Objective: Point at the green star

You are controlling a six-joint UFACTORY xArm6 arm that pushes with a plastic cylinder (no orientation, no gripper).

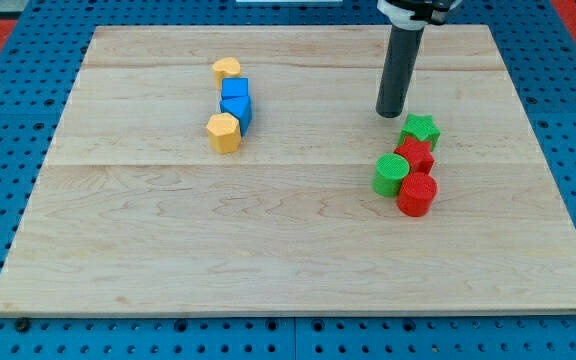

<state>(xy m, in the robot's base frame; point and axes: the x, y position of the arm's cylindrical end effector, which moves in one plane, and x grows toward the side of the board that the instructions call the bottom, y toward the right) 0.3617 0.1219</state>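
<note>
Camera view: green star (421, 129) just below-right of my tip (390, 114)

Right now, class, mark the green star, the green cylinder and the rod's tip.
green star (421, 128), camera view, on its top face.
green cylinder (390, 171), camera view, on its round top.
my tip (390, 114), camera view, the rod's very end, just left of the star.

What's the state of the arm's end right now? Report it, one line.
No claw: my tip holds nothing, resting on the board just to the upper left of the green star, a small gap between them.
</note>
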